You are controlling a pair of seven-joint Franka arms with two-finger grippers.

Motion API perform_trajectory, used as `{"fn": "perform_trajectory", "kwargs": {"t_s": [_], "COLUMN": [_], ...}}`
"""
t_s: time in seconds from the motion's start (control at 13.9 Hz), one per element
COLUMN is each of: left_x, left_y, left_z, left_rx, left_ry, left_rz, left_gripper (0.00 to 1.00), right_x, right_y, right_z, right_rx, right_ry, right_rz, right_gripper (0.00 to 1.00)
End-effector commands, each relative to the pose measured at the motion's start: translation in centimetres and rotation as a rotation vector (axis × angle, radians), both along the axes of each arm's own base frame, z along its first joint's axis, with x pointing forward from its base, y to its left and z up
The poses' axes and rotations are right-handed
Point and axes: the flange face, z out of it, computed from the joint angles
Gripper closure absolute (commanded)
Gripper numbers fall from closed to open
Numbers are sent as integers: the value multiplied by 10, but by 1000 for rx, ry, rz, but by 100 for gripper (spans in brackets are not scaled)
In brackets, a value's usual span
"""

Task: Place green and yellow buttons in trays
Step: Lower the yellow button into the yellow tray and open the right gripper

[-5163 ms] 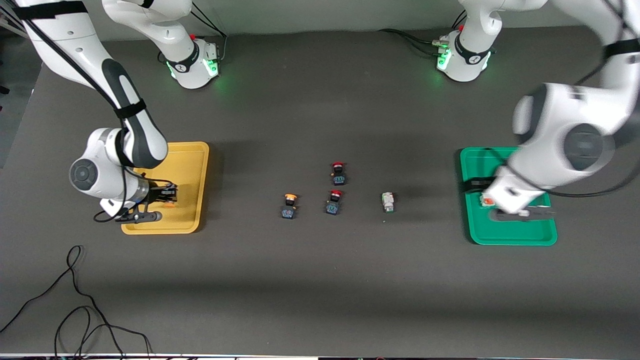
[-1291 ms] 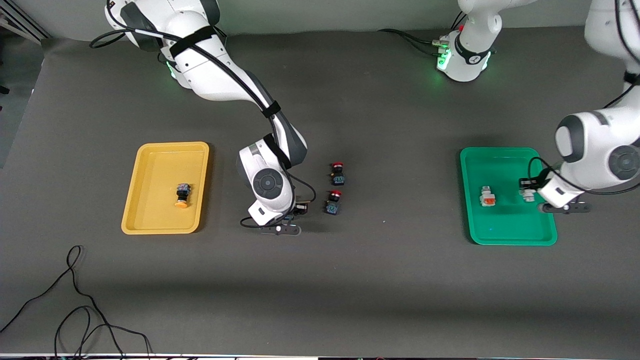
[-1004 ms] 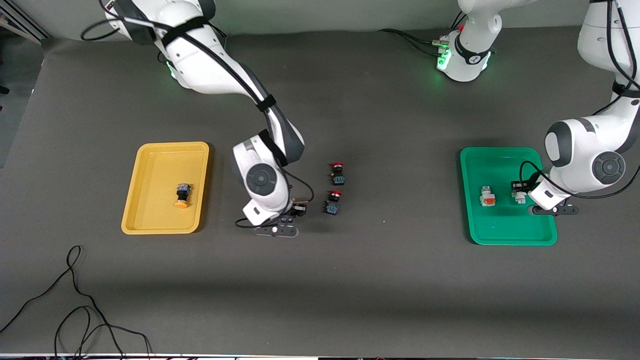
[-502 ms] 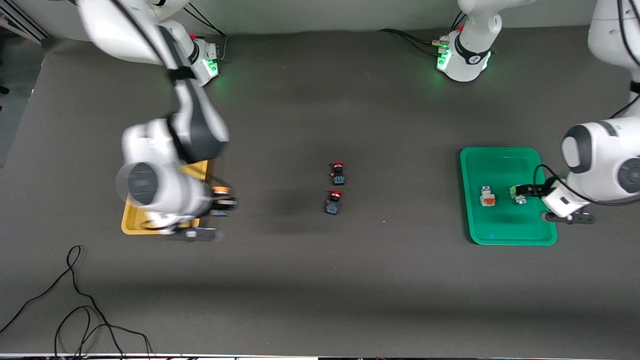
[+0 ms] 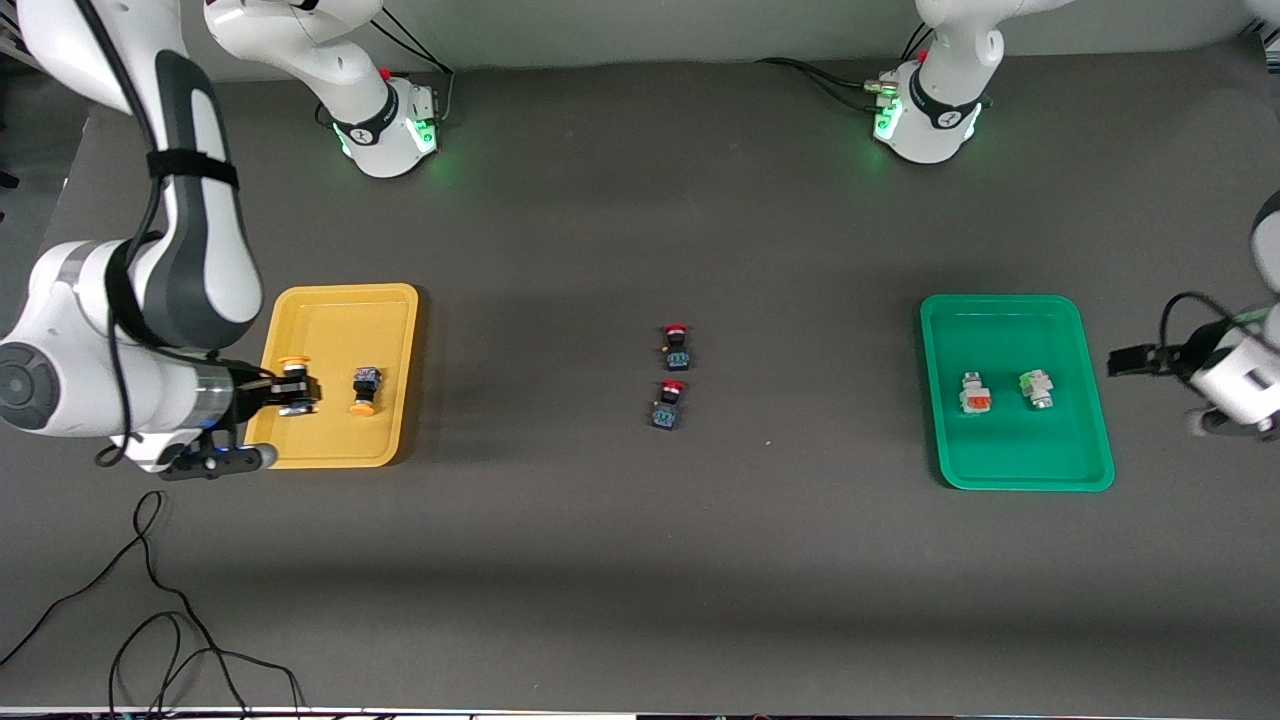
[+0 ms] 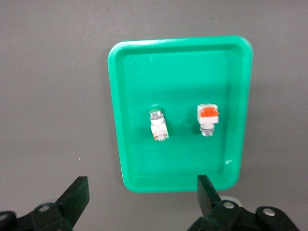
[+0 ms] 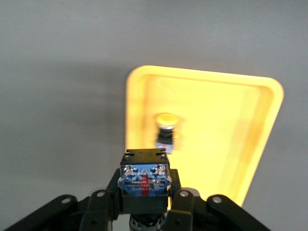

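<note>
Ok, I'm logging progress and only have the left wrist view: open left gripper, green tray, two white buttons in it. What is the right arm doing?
Observer: The right gripper is shut on a yellow-capped button, over the yellow tray.
Operator: Anything already lying in that tray?
Observer: Yes, a second yellow-capped button lies in it, beside the held one.
Operator: Anything between the trays?
Observer: Two red-capped buttons, one farther from the front camera and one nearer.
</note>
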Motion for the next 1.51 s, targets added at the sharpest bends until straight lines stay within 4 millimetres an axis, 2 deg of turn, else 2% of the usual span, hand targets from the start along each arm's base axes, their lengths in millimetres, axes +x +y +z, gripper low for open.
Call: {"fn": "perform_trajectory", "kwargs": {"t_s": [0.0,0.14,0.22,0.43,0.5,0.79,1.08,1.15,1.22,1.29,1.36,1.43], "left_x": [-19,-27,-30,-38,-39,-42,-45,-45,-46,-47,-49,-49], "left_y": [-18,-46,-63,-100,-117,-135,-136,-135,-136,-136,-138,-139], "left_z": [50,72,82,101,109,130,140,140,141,146,147,148], "left_rx": [-42,-39,-35,-29,-26,-24,-23,-23,-23,-23,-23,-23], "left_ry": [-31,-36,-40,-45,-49,-45,-46,-43,-37,-35,-29,-29], "left_rz": [-13,-41,-29,-9,-14,-27,-29,-28,-29,-32,-35,-37], "left_gripper": [0,0,0,0,0,0,0,0,0,0,0,0], "right_x": [-19,-23,-28,-51,-56,-61,-61,-61,-61,-61,-61,-60], "right_y": [-23,-31,-38,-50,-53,-58,-64,-64,-64,-64,-63,-62], "right_z": [-36,-62,-83,-133,-143,-174,-181,-186,-187,-186,-185,-183], "right_rx": [-7,-28,-40,-69,-76,-102,-111,-117,-118,-111,-100,-97], "right_ry": [-33,-66,-80,-107,-108,-85,-82,-75,-73,-76,-77,-80], "right_rz": [44,37,42,20,14,3,-5,-8,-15,-25,-38,-39], "right_gripper": [100,100,100,100,100,100,100,73,31,13,6,3]}}
